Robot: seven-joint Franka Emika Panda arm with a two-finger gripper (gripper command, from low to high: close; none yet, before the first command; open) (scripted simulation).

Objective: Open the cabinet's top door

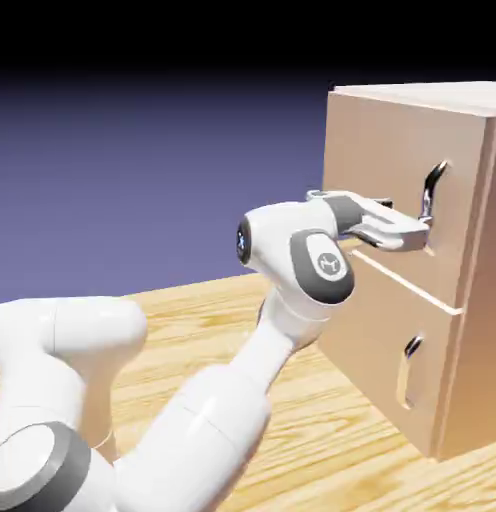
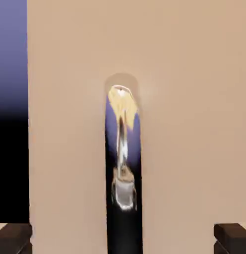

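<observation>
The arm (image 1: 192,420) is stretched from lower left toward the cabinet (image 1: 432,260); the gripper (image 2: 123,238) is spread wide around the top door's (image 2: 194,124) handle (image 2: 123,168).

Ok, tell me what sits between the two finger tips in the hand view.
The top door's silver handle stands between the finger tips, with bare tan door panel on either side of it. The hand view shows gaps, so the gripper is open around the bar.

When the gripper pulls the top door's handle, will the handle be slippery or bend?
The handle looks like polished metal with mirror reflections, so it is probably stiff and may be slippery. The gripper has its fingertips wide on either side, so a firm close seems needed. The top door looks rigid.
</observation>
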